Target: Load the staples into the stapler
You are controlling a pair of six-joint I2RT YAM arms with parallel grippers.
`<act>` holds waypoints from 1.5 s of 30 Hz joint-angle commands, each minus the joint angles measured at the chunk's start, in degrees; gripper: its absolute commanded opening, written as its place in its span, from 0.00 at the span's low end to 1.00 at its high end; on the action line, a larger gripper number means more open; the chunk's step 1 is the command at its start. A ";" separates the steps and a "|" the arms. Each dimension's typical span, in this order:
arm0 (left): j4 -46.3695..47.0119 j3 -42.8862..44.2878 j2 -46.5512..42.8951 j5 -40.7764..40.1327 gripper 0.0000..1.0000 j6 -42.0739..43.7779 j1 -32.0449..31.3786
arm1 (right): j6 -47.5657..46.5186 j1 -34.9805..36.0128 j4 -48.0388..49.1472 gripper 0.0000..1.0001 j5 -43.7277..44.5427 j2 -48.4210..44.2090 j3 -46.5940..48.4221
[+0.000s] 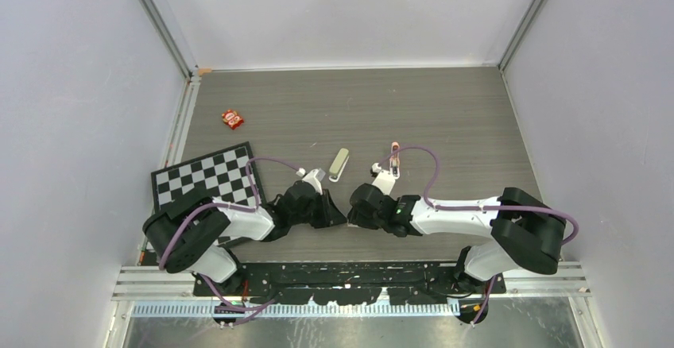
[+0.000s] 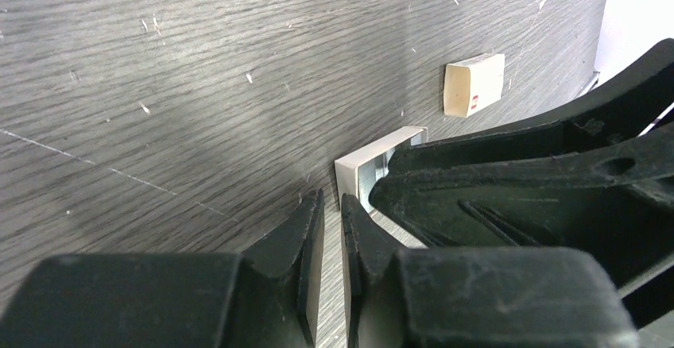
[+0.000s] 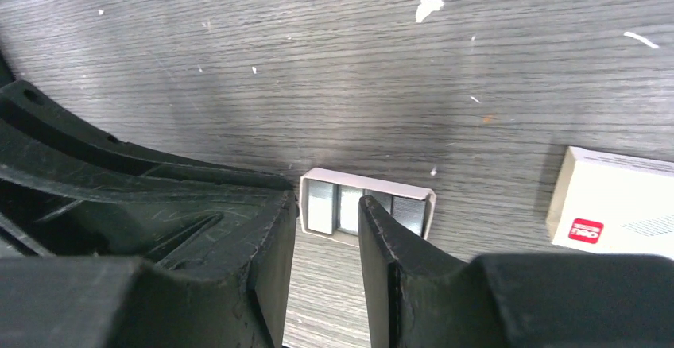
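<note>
I'm on step 1: lifting the staples point(image 3: 350, 209) from their white tray point(image 3: 366, 181), on the desk just nearer me than the stapler point(image 1: 339, 165). My right hand point(image 3: 327, 205) stands open over them. My left hand point(image 2: 331, 201) is nearly closed, and I cannot tell if it grips anything. The next move calls for a square pinch on 1 strip.

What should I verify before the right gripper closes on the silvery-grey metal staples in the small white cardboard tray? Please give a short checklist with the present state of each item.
1. Silvery-grey metal staples lie in the small open white cardboard tray: ok.
2. Left gripper steadies the tray, its narrow jaws seemingly resting against one end wall from outside: ok.
3. Right gripper jaws stand apart at the staples: ok.
4. Right fingers clear of the tray wall: cannot tell; one hides part of the tray.
5. Small pale beige-green stapler opened for loading: cannot tell; it lies on the grey wood-grain table, in no gripper.
</note>
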 commanded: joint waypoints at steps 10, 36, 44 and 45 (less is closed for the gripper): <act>0.74 -0.36 -2.01 -2.02 0.15 0.13 -0.98 | -1.79 -0.22 -0.83 0.37 2.32 -0.01 1.53; 0.39 -0.45 -2.92 -2.25 0.15 0.83 -1.44 | -3.44 1.04 -8.77 0.31 4.66 5.52 7.04; -0.12 -0.84 -3.90 -2.58 0.15 1.09 -1.41 | -4.08 2.08 -11.80 0.29 6.18 7.18 8.99; -0.14 -0.95 -4.01 -2.66 0.15 1.10 -1.43 | -4.19 2.06 -12.14 0.29 6.31 7.31 9.16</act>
